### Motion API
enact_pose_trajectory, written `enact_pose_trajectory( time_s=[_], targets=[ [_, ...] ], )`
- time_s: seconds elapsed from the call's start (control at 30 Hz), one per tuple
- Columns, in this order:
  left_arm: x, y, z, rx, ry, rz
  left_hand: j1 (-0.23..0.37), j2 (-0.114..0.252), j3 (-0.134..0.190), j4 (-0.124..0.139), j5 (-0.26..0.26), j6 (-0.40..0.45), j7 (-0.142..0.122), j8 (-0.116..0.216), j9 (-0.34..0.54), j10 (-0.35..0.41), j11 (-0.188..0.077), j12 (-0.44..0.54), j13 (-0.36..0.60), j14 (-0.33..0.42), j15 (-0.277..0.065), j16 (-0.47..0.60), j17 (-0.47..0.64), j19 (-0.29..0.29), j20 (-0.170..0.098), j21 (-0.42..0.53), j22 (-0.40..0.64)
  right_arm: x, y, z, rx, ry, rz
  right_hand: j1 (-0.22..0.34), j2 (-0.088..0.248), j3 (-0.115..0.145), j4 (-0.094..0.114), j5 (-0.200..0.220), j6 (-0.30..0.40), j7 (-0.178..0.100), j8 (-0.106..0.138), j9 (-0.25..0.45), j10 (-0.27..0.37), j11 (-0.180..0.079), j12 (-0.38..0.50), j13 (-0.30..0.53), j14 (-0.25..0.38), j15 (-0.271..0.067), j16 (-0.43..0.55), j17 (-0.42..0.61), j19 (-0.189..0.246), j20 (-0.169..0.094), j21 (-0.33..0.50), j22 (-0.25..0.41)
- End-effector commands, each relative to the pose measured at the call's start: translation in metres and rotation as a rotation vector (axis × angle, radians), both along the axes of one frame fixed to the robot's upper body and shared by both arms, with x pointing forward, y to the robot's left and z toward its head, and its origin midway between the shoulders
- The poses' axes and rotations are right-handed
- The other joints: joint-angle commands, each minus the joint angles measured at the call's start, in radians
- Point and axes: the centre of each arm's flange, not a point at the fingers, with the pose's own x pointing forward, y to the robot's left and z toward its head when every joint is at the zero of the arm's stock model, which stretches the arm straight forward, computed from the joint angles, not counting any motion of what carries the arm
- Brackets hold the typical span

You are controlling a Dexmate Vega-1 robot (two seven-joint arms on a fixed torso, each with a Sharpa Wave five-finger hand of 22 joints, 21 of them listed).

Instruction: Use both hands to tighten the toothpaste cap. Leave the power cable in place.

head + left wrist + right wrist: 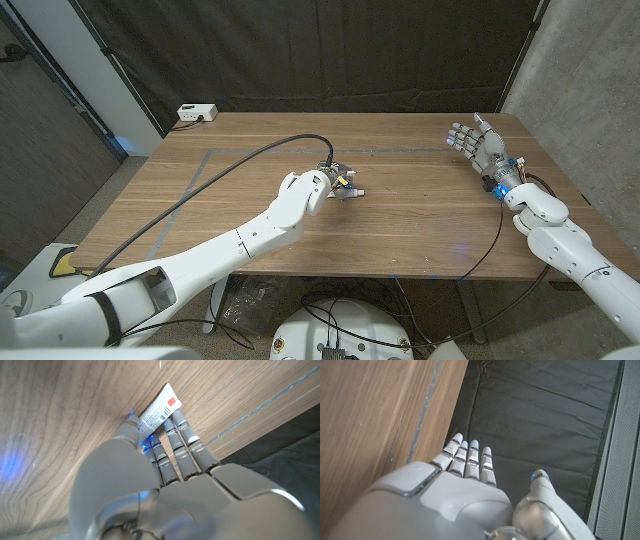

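The toothpaste tube [161, 406], white with a printed label and a red patch, lies on the wooden table [420, 215] near its middle. My left hand [335, 181] is down on the tube, and a small end of the tube [356, 192] pokes out beside it. In the left wrist view the fingers [182, 435] reach over the tube and the thumb [129, 430] presses its side. The cap is hidden under the hand. My right hand [480, 145] is raised over the table's far right, fingers spread, holding nothing; its fingers [470, 462] point past the table edge.
A black cable [235, 162] curves across the table from beside my left hand to the left front edge. A white box [197, 113] sits at the far left corner. A dark curtain [330, 50] hangs behind the table.
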Motion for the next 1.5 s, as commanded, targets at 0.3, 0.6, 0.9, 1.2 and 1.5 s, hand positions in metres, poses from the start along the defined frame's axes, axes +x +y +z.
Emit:
enact_pose_trajectory(
  time_s=[0.3,0.6,0.9,1.2,1.5],
  targets=[
    [0.01,-0.001,0.001,-0.008,0.063,-0.027,0.036,0.004,0.047,0.005,0.002,0.118,0.002,0.02,0.005,0.157,-0.046,0.018,0.007,0.12,-0.127,0.013,-0.002,0.093,-0.04,0.052,0.0,0.004,0.004,-0.005,0.018,0.009,0.004,0.004,-0.001,-0.004,-0.004,0.005,0.007,-0.002,-0.003,0.004,0.014,-0.001,0.001,0.003,0.001,0.0,0.0,0.006,0.007,0.002,-0.004,0.005],
    [0.013,0.002,0.01,-0.013,0.057,-0.033,0.053,0.003,0.079,0.007,0.001,0.171,0.019,0.018,0.006,0.21,-0.053,0.015,0.007,0.187,-0.13,0.007,-0.004,0.152,-0.049,0.08,-0.008,0.005,0.007,-0.007,0.03,0.002,0.008,0.004,-0.001,-0.004,-0.004,0.005,0.007,-0.003,-0.004,0.004,0.013,-0.001,0.001,0.004,0.001,0.001,0.0,0.006,0.007,0.003,-0.006,0.005],
    [0.002,0.018,0.031,-0.05,-0.025,-0.046,0.037,-0.01,0.09,0.02,-0.003,0.14,0.014,-0.012,0.008,0.173,-0.041,-0.014,0.008,0.15,-0.123,-0.024,-0.004,0.1,-0.033,0.066,-0.007,0.005,0.012,-0.006,0.049,-0.027,0.015,0.004,-0.001,-0.004,-0.004,0.005,0.006,-0.003,-0.004,0.004,0.015,-0.001,0.001,0.004,0.001,0.001,0.0,0.006,0.009,0.001,-0.007,0.005],
    [-0.004,0.04,0.046,-0.182,-0.092,-0.079,0.019,-0.017,0.086,0.029,-0.005,0.147,0.011,-0.014,0.008,0.177,-0.043,-0.015,0.008,0.155,-0.119,-0.021,-0.002,0.102,-0.034,0.069,-0.006,0.008,0.016,-0.002,0.049,-0.055,0.019,0.005,0.0,-0.003,-0.005,0.005,0.007,-0.003,-0.004,0.004,0.014,-0.001,0.001,0.004,0.002,-0.001,0.0,0.006,0.01,0.002,-0.009,0.005],
    [-0.001,0.048,0.052,-0.237,-0.106,-0.08,0.03,-0.012,0.102,0.021,0.002,0.151,0.02,-0.018,0.008,0.187,-0.04,-0.015,0.008,0.167,-0.127,-0.018,-0.001,0.111,-0.04,0.075,-0.006,0.009,0.018,0.001,0.057,-0.065,0.011,0.009,0.001,-0.001,-0.007,0.006,0.007,-0.003,-0.004,0.004,0.015,-0.002,0.0,0.004,0.002,0.0,0.0,0.005,0.012,0.002,-0.011,0.005]
  ],
)
